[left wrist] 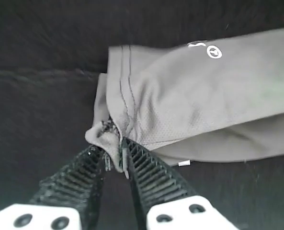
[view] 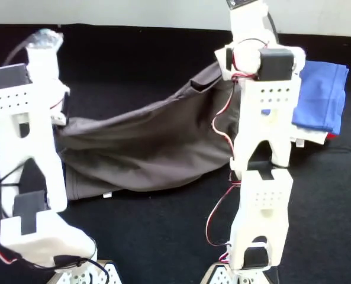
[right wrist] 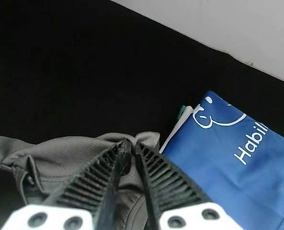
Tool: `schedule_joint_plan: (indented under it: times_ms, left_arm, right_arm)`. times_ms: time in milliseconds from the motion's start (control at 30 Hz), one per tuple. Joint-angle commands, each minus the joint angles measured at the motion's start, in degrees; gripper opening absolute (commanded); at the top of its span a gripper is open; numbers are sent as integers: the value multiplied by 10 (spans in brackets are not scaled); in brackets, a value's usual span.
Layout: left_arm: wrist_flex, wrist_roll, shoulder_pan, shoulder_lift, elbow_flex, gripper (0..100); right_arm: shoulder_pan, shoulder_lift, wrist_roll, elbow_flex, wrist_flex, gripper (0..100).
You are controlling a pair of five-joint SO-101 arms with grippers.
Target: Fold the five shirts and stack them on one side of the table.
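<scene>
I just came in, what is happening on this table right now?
Two arms are holding one grey shirt stretched between them across the black table. The left gripper is shut on a hem corner of it, and the right gripper is shut on a bunched edge at the other end. A folded blue shirt lies beside the right gripper.

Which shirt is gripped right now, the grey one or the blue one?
The grey shirt, stretched out with both sets of jaws shut on its ends. The blue shirt lies folded off to the side, ungripped.
</scene>
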Motion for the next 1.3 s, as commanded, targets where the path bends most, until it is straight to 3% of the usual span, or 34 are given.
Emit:
schedule_joint_plan:
  times_ms: [0,200,367,700,1033,1267]
  left_arm:
    - [21,3,0,11,3,8]
    - [112,2,8,12,2,8]
    - [120,2,-1,12,7,8]
    - [122,1,0,-59,48,8]
    - [103,-148,2,-145,287,13]
    - [119,-199,-18,-162,277,223]
  right_arm:
    - [-7,-6,2,-2,7,7]
    - [-6,-9,-34,1,8,7]
    - [-13,-86,-36,75,8,7]
    - [-14,-363,-34,530,-9,7]
    - [-11,-577,-34,966,-186,7]
    - [-10,-727,-34,1180,-282,7]
